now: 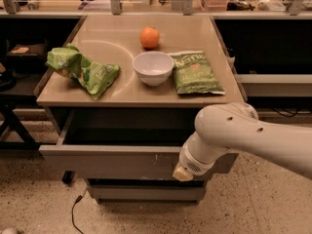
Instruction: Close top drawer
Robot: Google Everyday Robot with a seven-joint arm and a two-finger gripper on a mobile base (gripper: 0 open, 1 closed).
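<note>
The top drawer [107,161] stands pulled out from under the tabletop, its dark inside [126,130] showing. Its flat grey front has small pale scratches near the middle. My white arm [243,135] reaches in from the right, across the drawer's right half. My gripper [183,173] is at the arm's tip, against the lower edge of the drawer front, right of centre. Only a pale tip shows; the arm hides the rest.
On the tabletop [117,89] lie a crumpled green bag [80,69], a white bowl [153,67], an orange [149,37] and a green chip bag [195,72]. A lower drawer front [141,191] sits below. A cable [74,211] lies on the floor. Dark shelves flank both sides.
</note>
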